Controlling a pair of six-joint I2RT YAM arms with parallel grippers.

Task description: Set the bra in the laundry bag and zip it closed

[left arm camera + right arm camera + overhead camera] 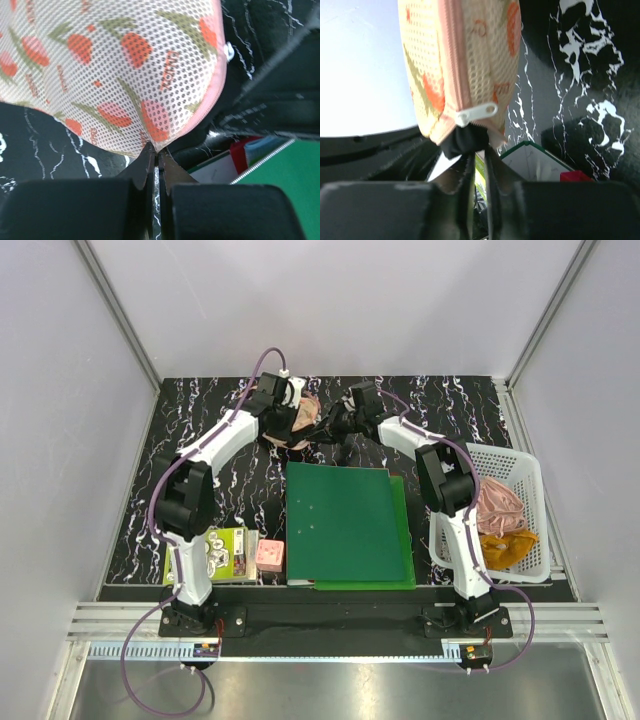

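Observation:
The laundry bag (pixel 308 412), peach-pink mesh with tulip prints, is held up off the table at the far middle between both grippers. My left gripper (pixel 290 425) is shut on its pink rim, as the left wrist view shows: the bag (pixel 115 65) fills the top of that view and my left gripper (pixel 156 150) pinches its lower edge. In the right wrist view the bag (pixel 465 55) hangs with its zip mostly drawn and the white zip pull (pixel 476 114) near the end. Black bra fabric (pixel 462 142) bulges from the gap. My right gripper (pixel 479 156) is shut at that end.
A green binder (pixel 345 525) lies in the middle of the table near the arms. A white plastic basket (pixel 530 475) at the right holds pink and mustard cloths. Books (pixel 215 552) and a pink block (pixel 270 555) lie at the near left.

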